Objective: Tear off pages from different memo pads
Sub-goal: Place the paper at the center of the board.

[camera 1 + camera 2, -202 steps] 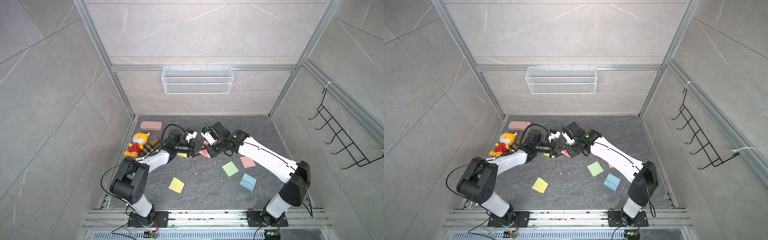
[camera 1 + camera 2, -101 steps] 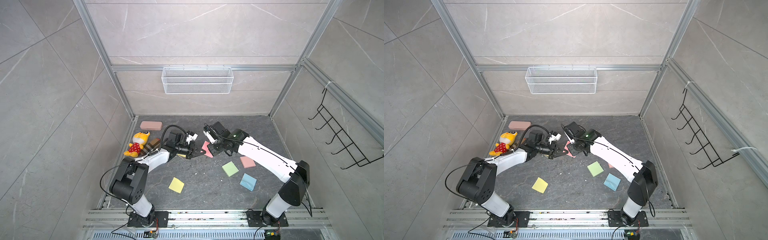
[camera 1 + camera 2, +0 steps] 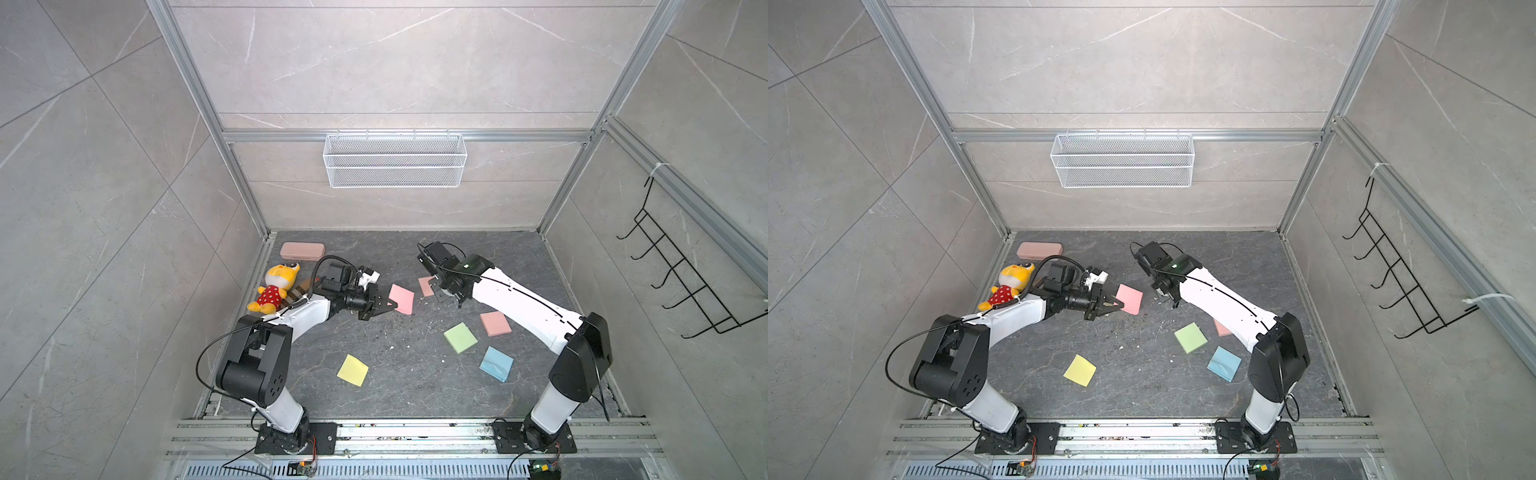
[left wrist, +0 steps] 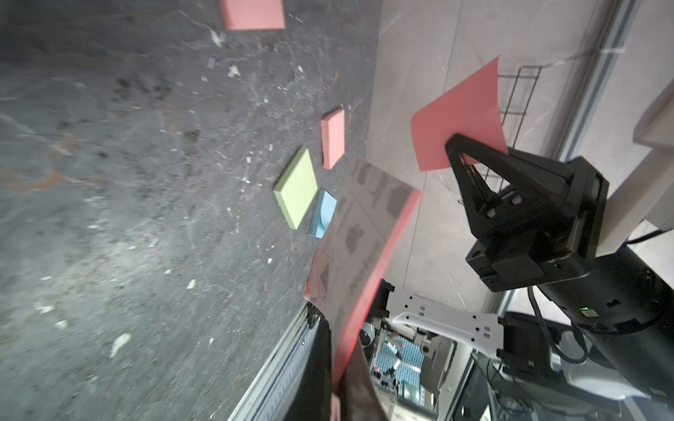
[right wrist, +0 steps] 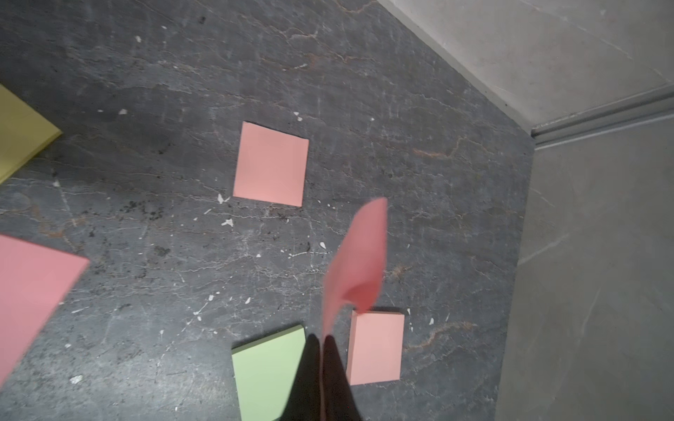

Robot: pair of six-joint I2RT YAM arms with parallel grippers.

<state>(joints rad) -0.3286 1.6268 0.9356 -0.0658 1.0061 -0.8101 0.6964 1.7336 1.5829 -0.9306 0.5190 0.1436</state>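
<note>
A top view shows us the left gripper (image 3: 390, 306) clamping the pink pad (image 3: 402, 298); at its two o'clock the right gripper (image 3: 436, 289) pinches a pink page (image 3: 425, 286). In the left wrist view, that page (image 4: 460, 116) is held by one edge. In the right wrist view, the page (image 5: 359, 262) curls away from the closed tips.

Looking steeply down from high overhead in both top views, sharing the whole surface (image 3: 399, 386). Riding each wrist, close above it, catching the same green pad (image 4: 296, 187).

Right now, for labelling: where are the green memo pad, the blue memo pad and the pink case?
green memo pad (image 3: 461, 338): in a top view, centre of top face.
blue memo pad (image 3: 497, 364): in a top view, centre of top face.
pink case (image 3: 302, 251): in a top view, centre of lid.
</note>
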